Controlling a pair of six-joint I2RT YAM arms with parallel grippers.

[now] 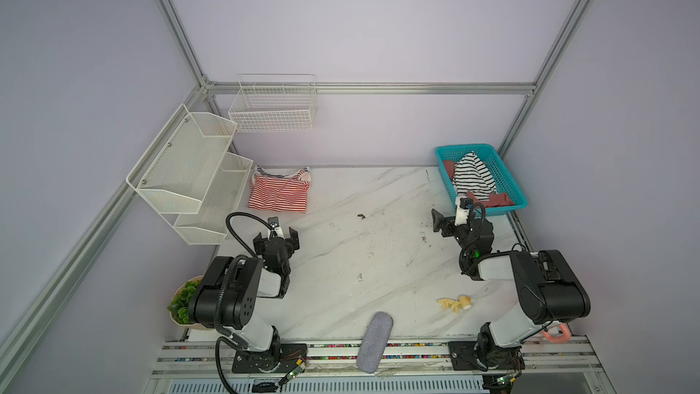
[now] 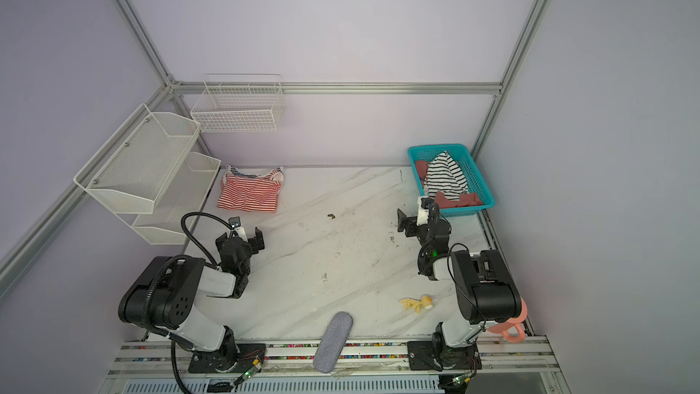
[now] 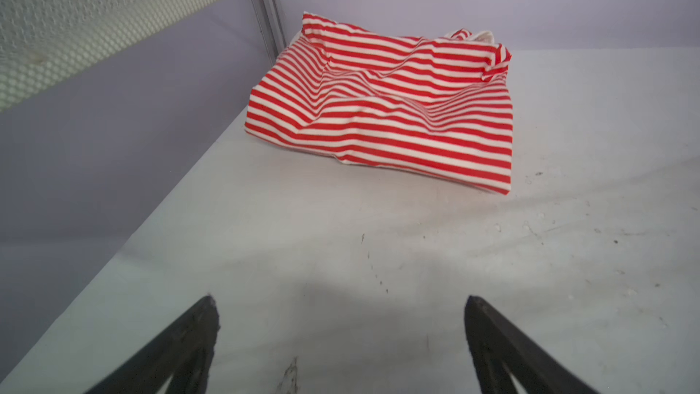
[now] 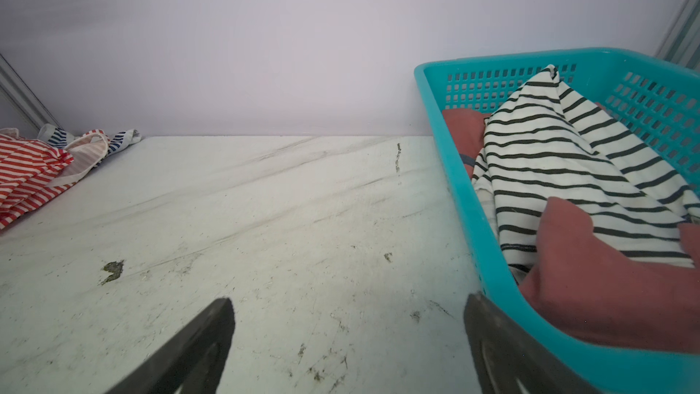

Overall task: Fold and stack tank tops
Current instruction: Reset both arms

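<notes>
Left wrist shows red-striped tank top ahead of left claw.

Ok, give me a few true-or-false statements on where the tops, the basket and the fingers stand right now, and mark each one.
1. The left gripper and the right gripper both have open fingers and hold nothing. True.
2. The red-and-white tank top lies in the teal basket. False: it lies folded on the table, in the far corner by the white mesh shelf.
3. Navy-and-white striped fabric shows at the far edge of the red-and-white tank top. True.
4. The teal basket is empty. False: it holds a dark-striped garment and a dusty red cloth.
</notes>
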